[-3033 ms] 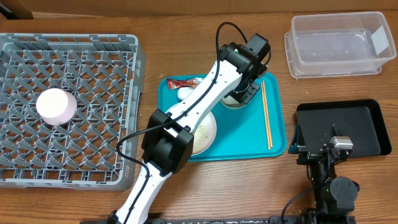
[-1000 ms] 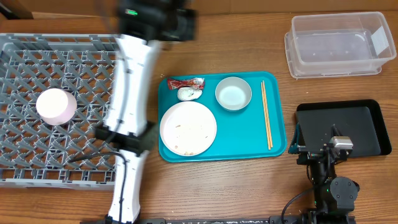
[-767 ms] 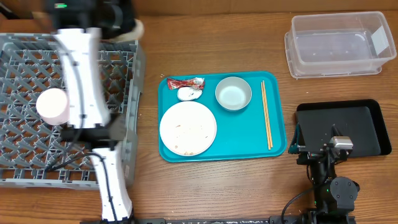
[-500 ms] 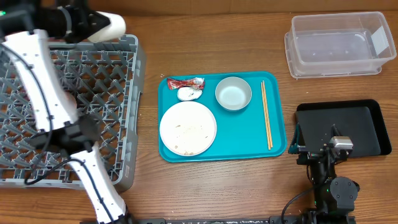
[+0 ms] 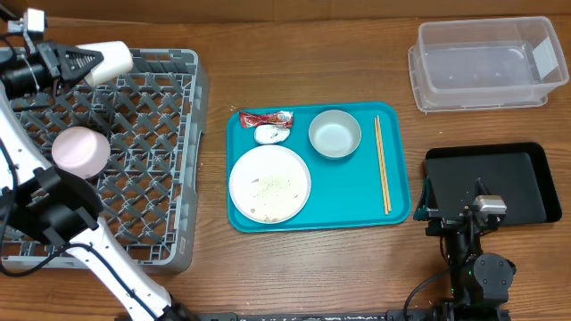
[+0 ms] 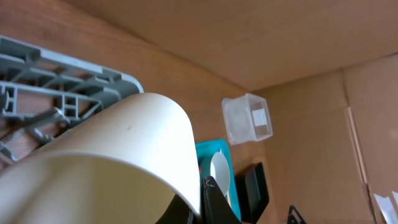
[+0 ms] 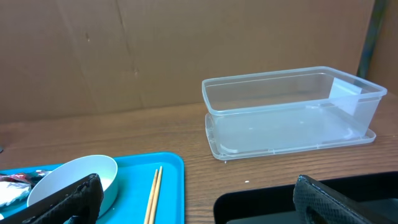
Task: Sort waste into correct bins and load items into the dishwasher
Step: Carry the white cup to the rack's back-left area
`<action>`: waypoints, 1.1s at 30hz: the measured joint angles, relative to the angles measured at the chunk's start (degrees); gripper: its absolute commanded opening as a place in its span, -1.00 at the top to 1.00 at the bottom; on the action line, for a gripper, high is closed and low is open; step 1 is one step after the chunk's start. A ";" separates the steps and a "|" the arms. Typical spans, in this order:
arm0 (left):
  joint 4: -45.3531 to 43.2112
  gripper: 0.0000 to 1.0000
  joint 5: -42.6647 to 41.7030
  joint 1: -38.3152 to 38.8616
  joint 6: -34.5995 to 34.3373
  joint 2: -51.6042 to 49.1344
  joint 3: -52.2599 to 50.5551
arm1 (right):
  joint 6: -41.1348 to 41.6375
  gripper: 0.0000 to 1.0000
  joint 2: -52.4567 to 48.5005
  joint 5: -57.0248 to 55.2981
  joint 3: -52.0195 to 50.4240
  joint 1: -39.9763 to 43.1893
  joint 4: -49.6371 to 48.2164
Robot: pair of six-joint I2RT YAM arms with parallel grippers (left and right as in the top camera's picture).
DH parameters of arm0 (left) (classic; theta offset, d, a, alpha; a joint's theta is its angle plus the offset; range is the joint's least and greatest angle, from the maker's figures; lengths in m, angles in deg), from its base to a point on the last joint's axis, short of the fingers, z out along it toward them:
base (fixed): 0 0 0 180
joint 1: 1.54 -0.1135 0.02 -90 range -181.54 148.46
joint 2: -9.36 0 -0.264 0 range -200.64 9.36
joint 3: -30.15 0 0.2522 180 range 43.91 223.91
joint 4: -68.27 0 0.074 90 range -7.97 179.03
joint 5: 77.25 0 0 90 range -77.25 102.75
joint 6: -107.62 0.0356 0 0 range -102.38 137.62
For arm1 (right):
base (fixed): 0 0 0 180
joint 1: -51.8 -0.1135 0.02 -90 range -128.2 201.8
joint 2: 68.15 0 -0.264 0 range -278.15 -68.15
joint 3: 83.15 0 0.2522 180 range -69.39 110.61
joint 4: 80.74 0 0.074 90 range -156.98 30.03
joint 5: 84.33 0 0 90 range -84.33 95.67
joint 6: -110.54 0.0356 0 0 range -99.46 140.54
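Overhead, left hand (image 5: pixel 75 62) pinches the small white cup (image 5: pixel 109 60) over the dish rack (image 5: pixel 152 178); right hand (image 5: pixel 477 207) spread.

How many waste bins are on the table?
2. A clear tub sits at the back right; a black tray lies in front of it, right of the teal tray. None seems hidden.
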 measured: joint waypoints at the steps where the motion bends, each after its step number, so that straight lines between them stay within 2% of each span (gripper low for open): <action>1: -1.31 0.92 -1.05 -0.39 0.90 0.00 -1.79 | -0.02 -0.99 0.00 0.00 0.00 0.00 -0.02; 10: -21.77 0.92 -13.86 -3.32 3.96 0.00 -20.02 | -0.04 -0.99 0.00 0.00 0.00 0.00 -0.02; 15: -34.36 0.92 -16.92 -3.87 1.42 0.00 -27.71 | 0.00 -0.99 0.00 0.00 0.00 0.00 -0.02; 22: -46.90 0.90 -18.25 -3.87 -3.23 0.00 -35.01 | 0.00 -0.99 0.00 0.00 0.00 0.00 -0.02; 26: -51.32 0.88 -18.47 -3.85 -6.10 0.00 -35.87 | -0.02 -0.99 0.00 0.00 0.00 0.00 0.00; 33: -52.81 0.88 -17.27 -3.58 -7.48 0.00 -35.91 | -0.04 -0.99 0.00 0.00 0.00 0.00 -0.02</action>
